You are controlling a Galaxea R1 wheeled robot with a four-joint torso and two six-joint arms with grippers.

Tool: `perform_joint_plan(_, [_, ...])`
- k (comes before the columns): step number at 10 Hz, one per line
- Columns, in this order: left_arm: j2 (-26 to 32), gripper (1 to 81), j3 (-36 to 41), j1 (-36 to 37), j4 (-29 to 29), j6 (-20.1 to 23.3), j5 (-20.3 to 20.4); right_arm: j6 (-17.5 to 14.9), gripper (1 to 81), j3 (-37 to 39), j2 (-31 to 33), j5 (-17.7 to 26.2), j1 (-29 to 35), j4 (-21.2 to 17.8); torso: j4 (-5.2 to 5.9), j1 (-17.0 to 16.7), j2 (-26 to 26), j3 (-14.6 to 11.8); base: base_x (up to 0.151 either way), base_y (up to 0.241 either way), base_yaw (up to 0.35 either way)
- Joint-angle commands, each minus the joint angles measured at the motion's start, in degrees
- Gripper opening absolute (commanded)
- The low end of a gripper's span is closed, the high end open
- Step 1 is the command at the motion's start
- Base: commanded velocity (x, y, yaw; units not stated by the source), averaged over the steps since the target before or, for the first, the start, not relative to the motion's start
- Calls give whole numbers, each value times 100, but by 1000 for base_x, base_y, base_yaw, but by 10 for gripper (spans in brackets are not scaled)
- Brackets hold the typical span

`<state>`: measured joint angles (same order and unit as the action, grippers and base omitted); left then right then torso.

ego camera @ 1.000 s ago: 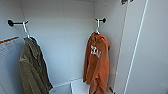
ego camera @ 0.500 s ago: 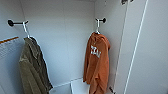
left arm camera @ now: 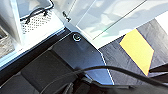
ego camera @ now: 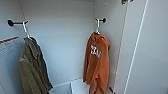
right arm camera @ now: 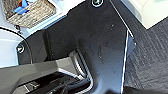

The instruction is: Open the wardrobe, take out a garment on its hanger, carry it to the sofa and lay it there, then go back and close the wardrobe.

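Garment, seemingly hangered, inside open wardrobe.

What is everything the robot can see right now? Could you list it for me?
wardrobe: one, white, open, seen from the head view
garment: one, orange with white chest print, hanging at the wardrobe's right
hanger: one, white, on a dark peg, carrying the orange garment
olive-green garment: one, hanging at the wardrobe's left
second hanger: one, white, carrying the olive-green garment
woven basket: one, tan, seen from the right wrist
yellow floor patch: one, on dark floor
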<state>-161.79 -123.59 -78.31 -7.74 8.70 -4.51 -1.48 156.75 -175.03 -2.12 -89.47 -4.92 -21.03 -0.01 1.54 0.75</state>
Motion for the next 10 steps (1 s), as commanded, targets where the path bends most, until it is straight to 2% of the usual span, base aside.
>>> perform_joint_plan(1, [270, 811, 274, 926, 114, -27, -630, -2, 811, 4, 1, 283, 310, -70, 0, 1, 0, 0, 0, 0, 0])
perform_joint_plan(4, [296, 811, 352, 1392, 229, -27, -709, -2, 811, 4, 1, 291, 328, -70, 0, 1, -2, 0, 0, 0, 0])
perform_joint_plan(5, [340, 811, 615, 1576, 229, -18, -850, -2, 811, 4, 10, 291, 328, -70, 0, 1, -2, 0, 0, 0, 0])
perform_joint_plan(10, [876, 811, 2171, 2385, 158, -18, -789, -2, 811, 74, 10, 292, 346, -70, 0, 1, -2, 2, 0, 0, 0])
